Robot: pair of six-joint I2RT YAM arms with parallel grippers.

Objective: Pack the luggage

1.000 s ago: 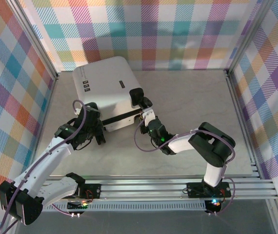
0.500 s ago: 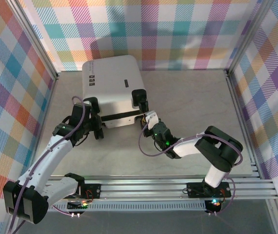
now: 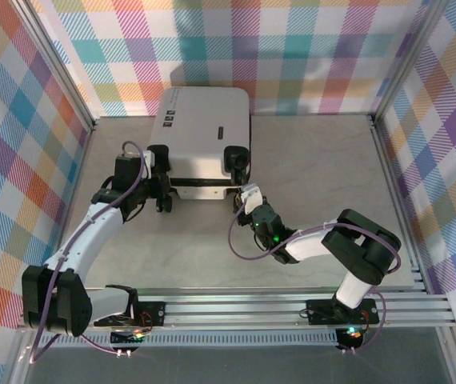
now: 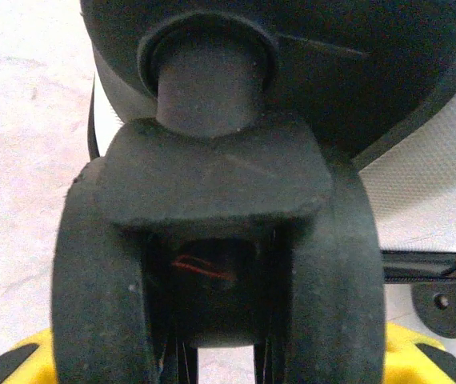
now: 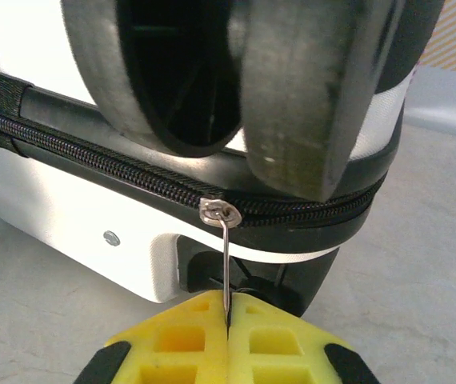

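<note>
White hard-shell suitcase (image 3: 204,128) lies flat, zipped, at table's (image 3: 316,176) far edge, left of ctr, wheels toward near edge. L gripper (image 3: 159,190) clamped on near-left caster wheel (image 4: 212,264), one finger each side. R gripper (image 5: 228,320) pinched tight on metal zipper pull (image 5: 225,264) below near-right wheel (image 5: 308,88).

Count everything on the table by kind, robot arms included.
Suitcase: 1
Robot arms: 2, the left gripper at a wheel, the right gripper pinching the zipper pull
Total: 3
</note>
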